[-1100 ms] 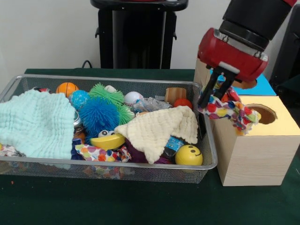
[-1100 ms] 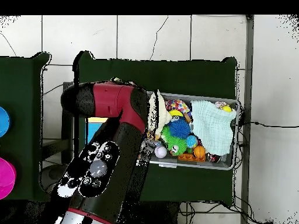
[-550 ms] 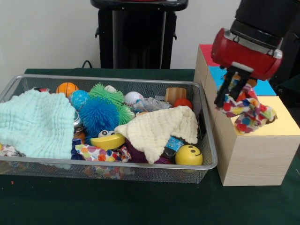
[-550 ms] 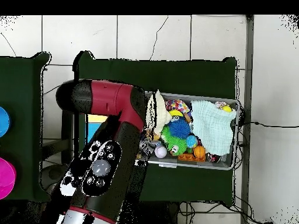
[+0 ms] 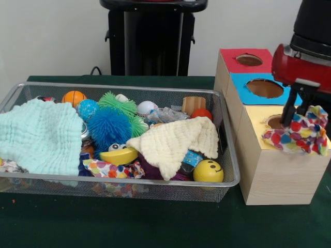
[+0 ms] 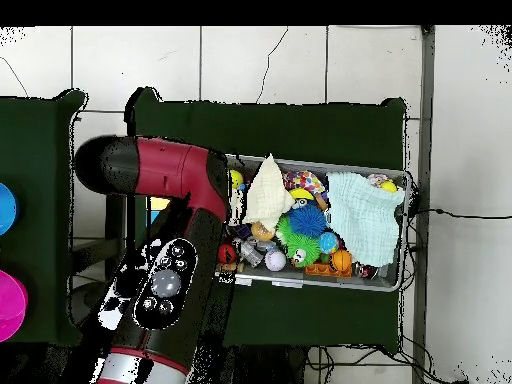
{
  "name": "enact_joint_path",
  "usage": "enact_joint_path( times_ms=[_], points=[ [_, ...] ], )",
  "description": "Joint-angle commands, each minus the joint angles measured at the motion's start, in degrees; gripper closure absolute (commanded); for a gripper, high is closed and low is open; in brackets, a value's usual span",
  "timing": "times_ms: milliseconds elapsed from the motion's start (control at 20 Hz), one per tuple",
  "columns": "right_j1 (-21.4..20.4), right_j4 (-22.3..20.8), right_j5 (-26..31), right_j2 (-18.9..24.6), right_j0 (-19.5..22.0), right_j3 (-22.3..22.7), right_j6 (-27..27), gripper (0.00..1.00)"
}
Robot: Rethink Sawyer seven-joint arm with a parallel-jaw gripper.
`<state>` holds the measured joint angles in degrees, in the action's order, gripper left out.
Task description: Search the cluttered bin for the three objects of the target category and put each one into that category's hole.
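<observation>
Dark green desk [image 5: 155, 227]; red gripper [image 5: 302, 111], jaws clenched on polka-dot cloth [image 5: 297, 135], hovers at the yellow box's hole [image 5: 275, 122], cream cloth [image 5: 173, 142] and mint cloth [image 5: 39, 135] left in wire bin [image 5: 227, 181]

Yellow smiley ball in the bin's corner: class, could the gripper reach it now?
Probably not yet: the gripper is shut on the polka-dot cloth over the yellow box. The yellow smiley ball itself lies uncovered beside the cream cloth.
</observation>
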<state>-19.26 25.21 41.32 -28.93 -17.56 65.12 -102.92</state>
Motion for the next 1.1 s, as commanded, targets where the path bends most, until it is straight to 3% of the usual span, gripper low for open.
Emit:
enact_joint_path(
  times_ms=[50, 450, 650, 900, 1100],
  points=[
    [3.39, 3.09, 4.41, 7.77, 0.01, 6.80, -17.63, 1.00],
    [4.60, 3.85, 3.56, 8.68, 0.78, 7.90, -16.17, 1.00],
    [5.39, 4.13, 6.57, 7.41, -0.02, 8.15, -18.44, 1.00],
    [6.58, 3.55, 12.39, 4.20, -1.59, 8.15, -22.63, 1.00],
    [6.62, 3.40, 23.29, 3.03, -1.45, 6.85, -27.24, 1.00]
  ],
)
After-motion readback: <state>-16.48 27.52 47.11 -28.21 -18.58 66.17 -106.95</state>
